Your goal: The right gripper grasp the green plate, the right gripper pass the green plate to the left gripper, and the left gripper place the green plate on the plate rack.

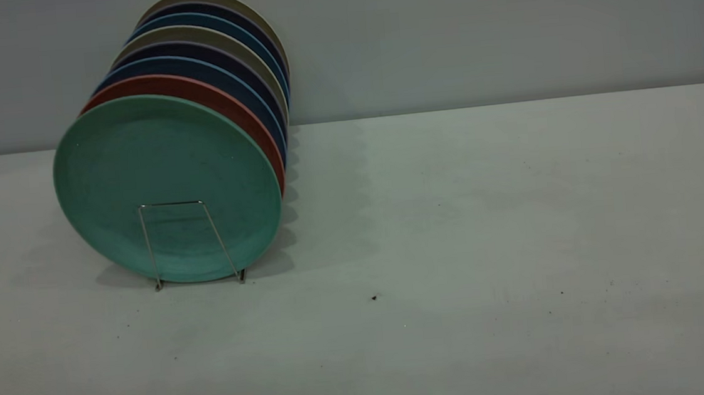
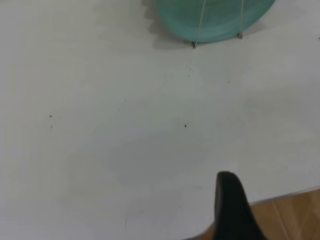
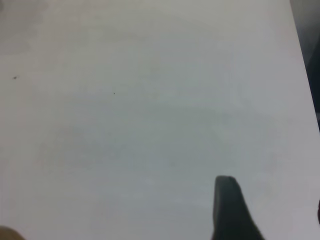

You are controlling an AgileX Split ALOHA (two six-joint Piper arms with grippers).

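Note:
The green plate (image 1: 161,168) stands upright in the front slot of the plate rack (image 1: 170,203), at the left of the table. Behind it stand a salmon-pink plate (image 1: 205,93) and several blue and grey plates. Neither arm shows in the exterior view. The left wrist view shows a black part of my left gripper (image 2: 231,210) over the table's near edge, well apart from the green plate (image 2: 215,22) and the rack's wire loop (image 2: 200,25). The right wrist view shows a black part of my right gripper (image 3: 227,210) over bare table. Neither gripper holds anything that I can see.
The pale table (image 1: 456,246) stretches right of the rack with only small dark specks on it. A grey wall runs behind. The left wrist view shows wooden floor (image 2: 290,215) past the table's edge.

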